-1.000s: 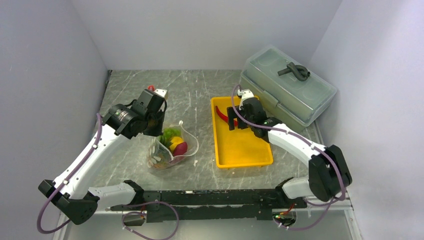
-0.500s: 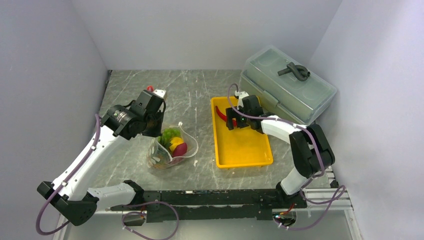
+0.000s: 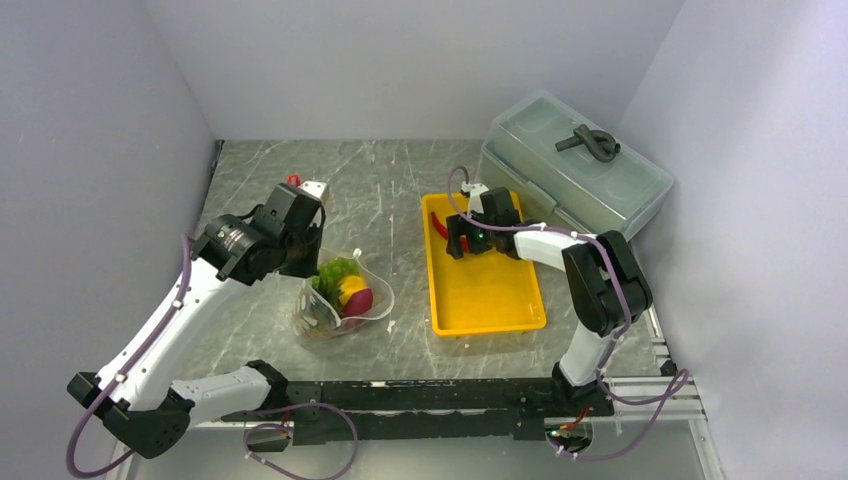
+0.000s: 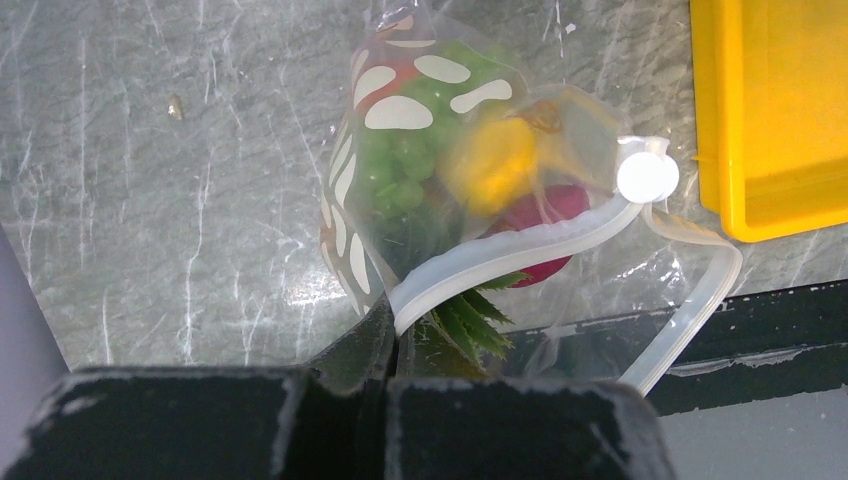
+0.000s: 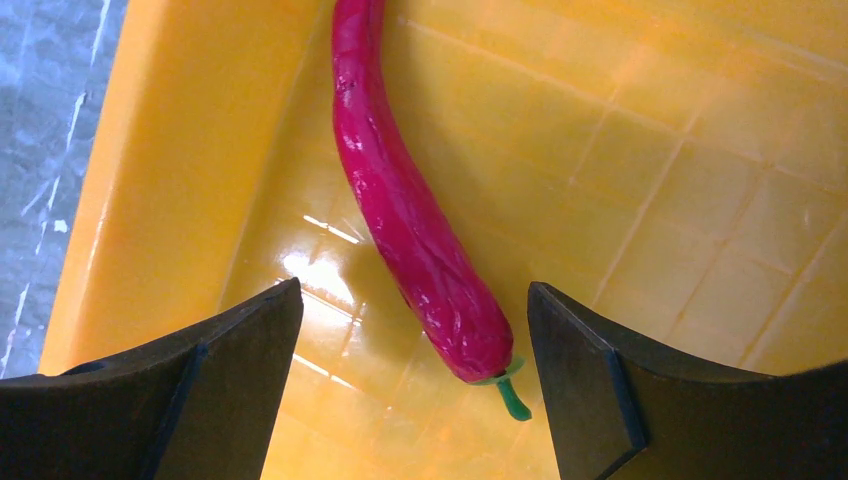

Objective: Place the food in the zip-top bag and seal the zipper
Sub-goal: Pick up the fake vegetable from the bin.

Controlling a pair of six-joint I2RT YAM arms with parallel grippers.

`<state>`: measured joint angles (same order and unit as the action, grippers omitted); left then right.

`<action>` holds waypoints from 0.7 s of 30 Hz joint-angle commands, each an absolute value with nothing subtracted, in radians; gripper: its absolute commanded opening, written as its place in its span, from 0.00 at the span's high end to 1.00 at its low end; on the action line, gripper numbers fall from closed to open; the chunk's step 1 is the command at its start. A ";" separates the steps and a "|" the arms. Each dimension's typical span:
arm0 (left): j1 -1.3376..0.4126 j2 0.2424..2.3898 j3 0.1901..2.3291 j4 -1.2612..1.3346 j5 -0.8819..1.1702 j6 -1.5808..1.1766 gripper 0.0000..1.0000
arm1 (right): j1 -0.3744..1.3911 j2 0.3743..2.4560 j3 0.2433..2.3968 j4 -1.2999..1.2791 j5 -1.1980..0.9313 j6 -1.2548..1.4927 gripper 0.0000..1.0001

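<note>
Top external view: the left gripper, jaws together, pinches the upper rim of a clear, white-dotted soft plastic zip-top bag. The bag stands on the grey marbled table, just left of a yellow rectangular plastic tray, with coloured toy food visible inside it. The right gripper hangs over the tray's far left corner, above a long red toy chili pepper. A grey-green lidded plastic box sits beyond the tray at the right. Left wrist view: the two black fingers meet on the bag's wall just beside the whitish translucent zipper strip. The strip's two halves lie apart, so the mouth gapes, and a white round knob sits on it. Inside the bag lie a green grape bunch, a yellow lemon, a dark red round piece and, nearest the fingers, a green spiky pineapple crown. Right wrist view: the jaws stand wide apart, one on each side of the chili pepper and clear of it. The pepper lies on the tray floor close to a side wall, its green stem end pointing toward the gripper.
</note>
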<state>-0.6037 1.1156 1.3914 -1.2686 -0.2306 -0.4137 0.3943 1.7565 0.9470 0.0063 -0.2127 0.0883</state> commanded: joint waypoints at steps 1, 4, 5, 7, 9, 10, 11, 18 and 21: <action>-0.601 1.082 1.426 -1.265 -0.236 -0.436 1.00 | 0.400 1.726 0.941 0.049 -0.231 0.078 0.14; -0.601 1.081 1.418 -1.256 -0.230 -0.436 1.00 | 0.424 1.716 0.922 0.048 -0.187 0.072 0.15; -0.601 1.081 1.417 -1.254 -0.228 -0.437 1.00 | 0.434 1.713 0.917 0.046 -0.168 0.070 0.15; -0.601 1.083 1.417 -1.251 -0.223 -0.439 1.00 | 0.446 1.706 0.901 0.048 -0.149 0.071 0.16; -0.601 1.082 1.418 -1.250 -0.220 -0.439 1.00 | 0.458 1.690 0.877 0.063 -0.137 0.082 0.18; -0.601 1.081 1.419 -1.250 -0.219 -0.439 1.00 | 0.465 1.680 0.860 0.076 -0.132 0.089 0.19; -0.601 1.079 1.419 -1.250 -0.219 -0.439 1.00 | 0.474 1.670 0.842 0.093 -0.126 0.094 0.20; -0.601 1.083 1.423 -1.253 -0.206 -0.442 1.00 | 0.526 1.646 0.765 0.165 -0.052 0.129 0.29; -0.601 1.085 1.426 -1.249 -0.203 -0.439 1.00 | 0.547 1.652 0.756 0.192 -0.012 0.143 0.32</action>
